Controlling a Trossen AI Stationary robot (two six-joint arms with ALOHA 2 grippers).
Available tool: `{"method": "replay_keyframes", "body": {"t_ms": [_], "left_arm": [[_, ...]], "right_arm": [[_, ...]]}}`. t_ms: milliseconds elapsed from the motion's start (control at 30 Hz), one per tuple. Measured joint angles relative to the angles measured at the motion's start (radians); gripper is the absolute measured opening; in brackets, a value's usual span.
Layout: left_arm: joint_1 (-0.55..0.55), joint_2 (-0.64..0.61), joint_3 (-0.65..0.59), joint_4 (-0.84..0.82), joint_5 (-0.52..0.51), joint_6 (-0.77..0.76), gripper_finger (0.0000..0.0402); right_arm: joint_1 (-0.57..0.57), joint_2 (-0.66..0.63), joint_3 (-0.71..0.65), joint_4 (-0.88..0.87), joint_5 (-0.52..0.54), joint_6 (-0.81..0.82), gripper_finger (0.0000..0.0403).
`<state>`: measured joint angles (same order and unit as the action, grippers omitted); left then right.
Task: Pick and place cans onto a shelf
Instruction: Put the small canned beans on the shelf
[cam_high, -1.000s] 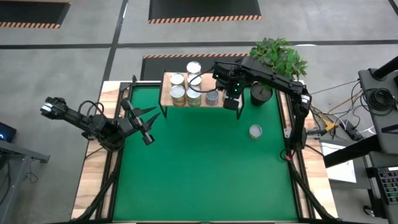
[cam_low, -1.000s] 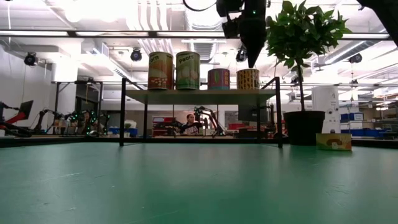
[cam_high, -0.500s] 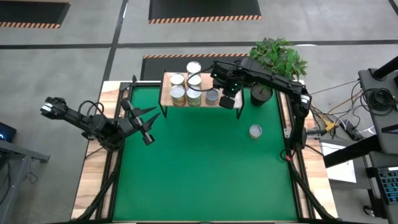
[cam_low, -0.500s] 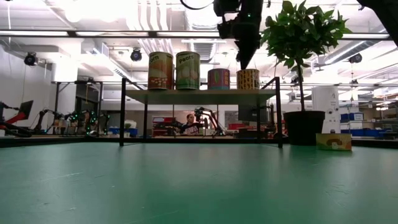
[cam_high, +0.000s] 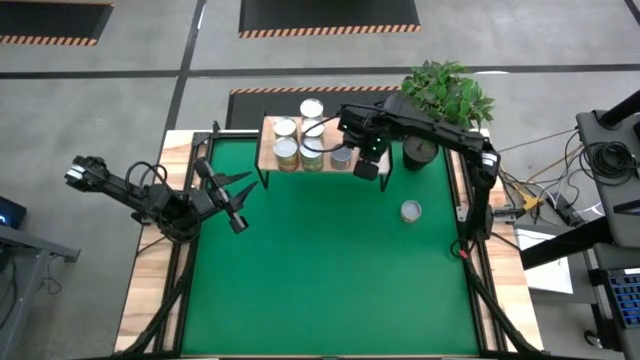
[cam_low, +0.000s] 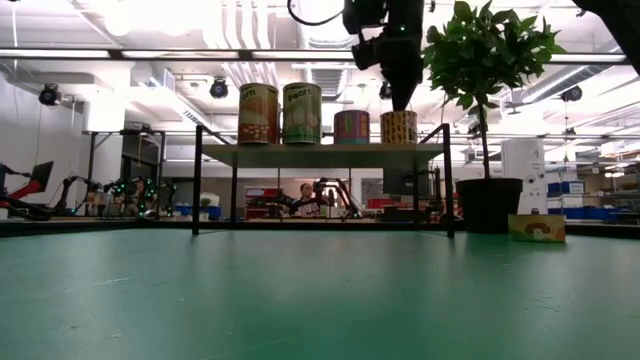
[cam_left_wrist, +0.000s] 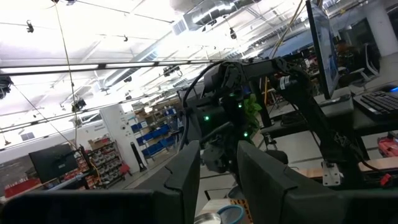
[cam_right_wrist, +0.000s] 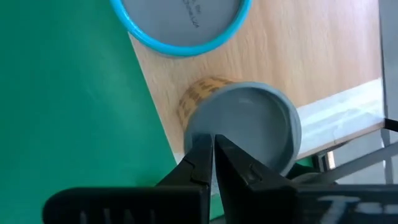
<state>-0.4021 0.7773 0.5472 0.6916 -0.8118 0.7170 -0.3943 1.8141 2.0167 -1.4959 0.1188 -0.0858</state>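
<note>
Several cans stand upright on the light-wood shelf (cam_high: 267, 150) at the table's far edge, among them an orange-labelled one (cam_high: 287, 152) and a grey-topped one (cam_high: 342, 155) at the right end. Another can (cam_high: 410, 211) stands alone on the green table. My right gripper (cam_low: 404, 104) is shut and points down just over the right-end can (cam_low: 399, 127); the right wrist view shows it (cam_right_wrist: 212, 155) above that can's grey lid (cam_right_wrist: 249, 124). My left gripper (cam_high: 236, 200) waits open and raised at the table's left side, holding nothing. My right gripper's shut fingertips (cam_right_wrist: 205, 152) point down over the edge of the right-end can's grey lid (cam_right_wrist: 230, 134). I cannot tell whether they touch it. The can stands upright on the shelf.
A potted plant (cam_high: 445, 95) stands just right of the shelf, close to my right arm. A blue-rimmed can (cam_right_wrist: 180, 25) is the grey-lidded can's neighbour on the shelf. The green table (cam_high: 320, 270) spreads in front of the shelf. Beyond the far edge a person sits at a desk (cam_low: 305, 195).
My right gripper, shut throughout, has shifted a little toward the table's left above the shelf's right end. The cans have not moved.
</note>
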Motion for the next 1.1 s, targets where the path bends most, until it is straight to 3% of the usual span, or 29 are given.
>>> {"method": "replay_keyframes", "body": {"t_ms": [367, 1100], "left_arm": [[0.000, 0.000, 0.000, 0.001, 0.000, 0.000, 0.0091], [0.000, 0.000, 0.000, 0.004, 0.000, 0.000, 0.0091]], "right_arm": [[0.002, 0.000, -0.011, 0.038, -0.022, 0.072, 0.0009], [0.002, -0.008, 0.041, 0.035, -0.040, 0.036, 0.0009]]}}
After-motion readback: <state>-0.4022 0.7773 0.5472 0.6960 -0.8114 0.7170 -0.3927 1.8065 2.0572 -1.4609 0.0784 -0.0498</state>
